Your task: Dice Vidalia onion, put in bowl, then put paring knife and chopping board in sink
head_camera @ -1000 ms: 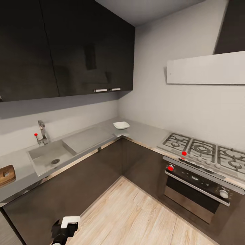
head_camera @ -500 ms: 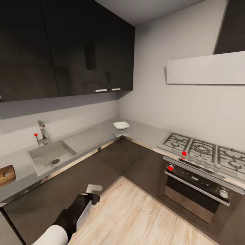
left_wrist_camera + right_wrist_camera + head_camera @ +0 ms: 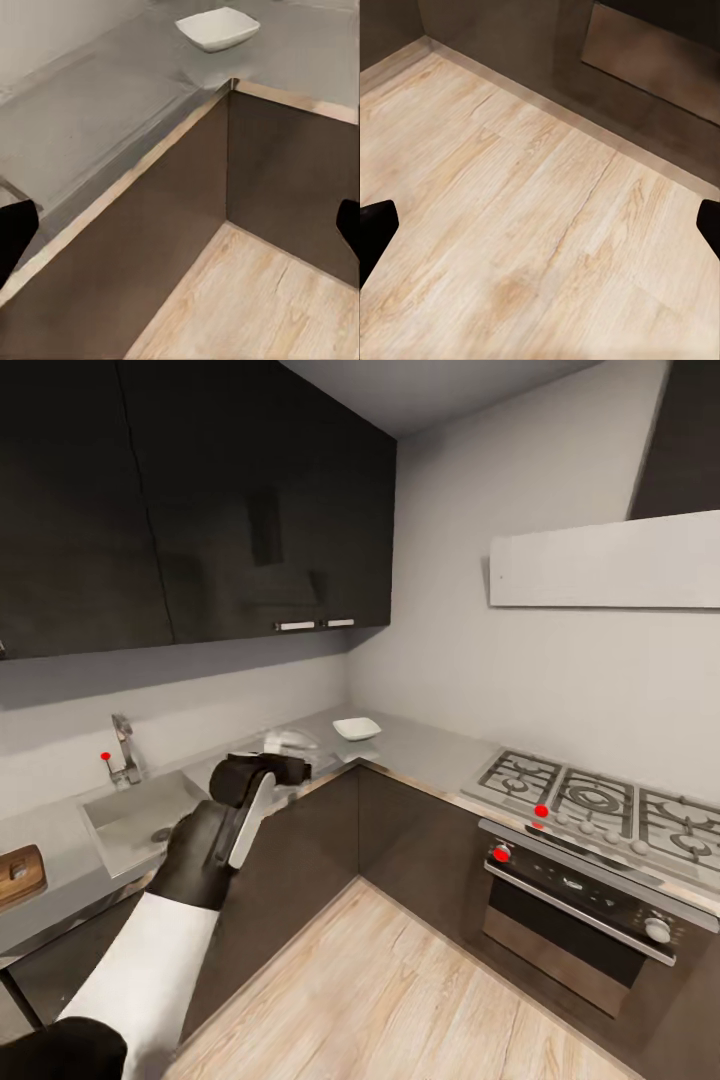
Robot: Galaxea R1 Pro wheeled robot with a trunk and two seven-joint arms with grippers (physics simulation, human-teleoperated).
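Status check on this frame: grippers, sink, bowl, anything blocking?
Left gripper open, empty, raised in front of the counter's edge. Right gripper open above floor. Bowl empty at the countertop corner. Onion not visible in sink.

Left claw in front of countertop edge

no readable text, labels, brands or numbers on any surface

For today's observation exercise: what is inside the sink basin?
In the sink, bare grey floor shows. The left arm covers the basin's right edge, but no onion shows.
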